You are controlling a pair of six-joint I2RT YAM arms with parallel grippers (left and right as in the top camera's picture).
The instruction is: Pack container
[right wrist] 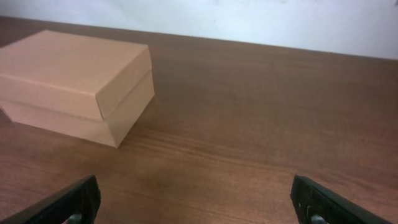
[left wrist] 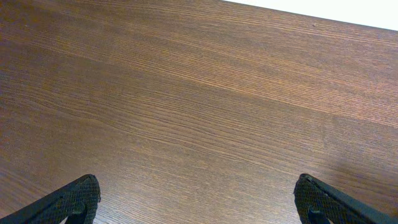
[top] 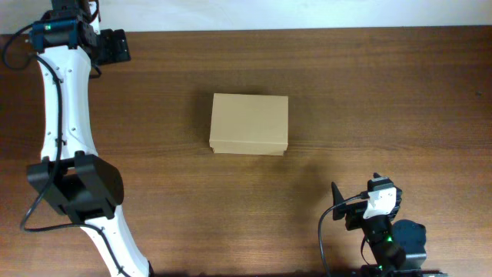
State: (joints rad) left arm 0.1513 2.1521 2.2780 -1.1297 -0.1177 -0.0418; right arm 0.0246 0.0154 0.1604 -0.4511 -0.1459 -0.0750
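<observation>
Overhead shot, left to right: the left arm [top: 65,115] ran up the left side of the worktop [top: 369,77], white segments with black joints. Its left tool [top: 117,46] sat near the far left corner, pointing right over bare wood. Left wrist cam backed that up. Both fingers [left wrist: 74,200] poked in at the bottom corners of the frame, spread really wide, with only dark wood grain between them. So it was wide open and holding nothing.

The container [top: 249,125] sat roughly in the middle of the worktop, well apart from both tools. It was plain tan cardboard, with its long side running left-right from above. The lid was down, and on the right wrist cam you could see it overlapping the lower half of the box a bit, like a lip around the top. It lay flat on the wood.

Over on the right, the right arm [top: 393,245] was tucked in at the near edge. The right tool [top: 340,204] pointed roughly toward the far edge, nearer the front edge than the container and off to its right, with open wood between them. Right wrist cam had the box in the upper left of its frame and the two fingers down at the bottom corners, again spread fully apart and gripping nothing. A pale wall [right wrist: 249,18] showed beyond the worktop's far edge.
</observation>
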